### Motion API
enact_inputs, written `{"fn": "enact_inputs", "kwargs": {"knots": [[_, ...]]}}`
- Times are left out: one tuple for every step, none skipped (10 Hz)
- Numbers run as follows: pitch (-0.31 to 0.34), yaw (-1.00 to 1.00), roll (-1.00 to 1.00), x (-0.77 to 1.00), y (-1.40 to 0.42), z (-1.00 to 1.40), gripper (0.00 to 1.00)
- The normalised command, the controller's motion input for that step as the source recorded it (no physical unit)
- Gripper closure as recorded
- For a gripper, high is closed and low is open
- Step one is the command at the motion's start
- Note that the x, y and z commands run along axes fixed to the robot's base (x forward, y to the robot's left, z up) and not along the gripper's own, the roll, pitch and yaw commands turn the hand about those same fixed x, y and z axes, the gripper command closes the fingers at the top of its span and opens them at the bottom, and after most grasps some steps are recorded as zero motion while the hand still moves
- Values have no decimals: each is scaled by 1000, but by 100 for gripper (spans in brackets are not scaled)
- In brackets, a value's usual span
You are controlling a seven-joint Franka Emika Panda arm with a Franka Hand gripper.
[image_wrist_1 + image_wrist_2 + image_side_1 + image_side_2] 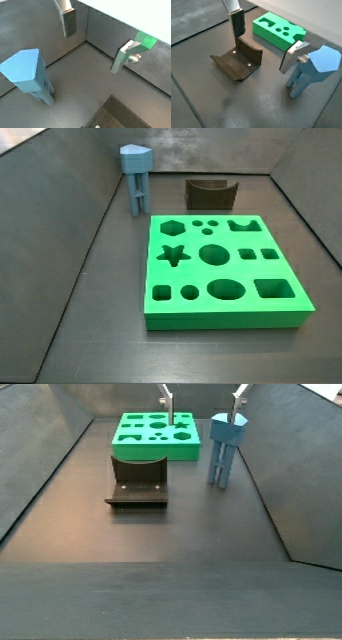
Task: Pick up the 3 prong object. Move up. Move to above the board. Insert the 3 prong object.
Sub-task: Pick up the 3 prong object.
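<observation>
The tool (264,44) hangs with its plates spread wide and nothing between them, beside the 3 prong object (312,66) — so the pick-up is not yet made. That blue piece stands upright near a counter edge, well apart from the board (221,271). Next, I'd judge, the tool must shift across and lower to straddle the head, though how far off it sits is hard to tell.

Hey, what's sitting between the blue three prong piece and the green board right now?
Nothing: in a side view, only bare dark floor separates the 3 prong object from the board. The gripper hangs above.
</observation>
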Motion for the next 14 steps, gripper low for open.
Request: {"fn": "enact_inputs", "kwargs": {"knots": [[0, -14, 0, -6, 0, -34, 0], [-30, -794, 0, -229, -26, -31, 0], [-6, -957, 13, -194, 0, 0, 0], [-10, -957, 3, -194, 0, -17, 0], [-11, -951, 1, -200, 0, -23, 0], [-17, -914, 0, -220, 0, -43, 0], [-39, -854, 0, -157, -69, -131, 0], [-127, -774, -63, -180, -146, -306, 0], [-159, -731, -64, -174, -191, -394, 0], [-53, -483, 0, -180, -120, -134, 0], [0, 0, 0, 0, 0, -17, 0], [-83, 0, -4, -23, -157, -183, 0], [-139, 0, -51, -63, -206, -211, 0], [-149, 0, -53, -69, -217, -246, 0]]}}
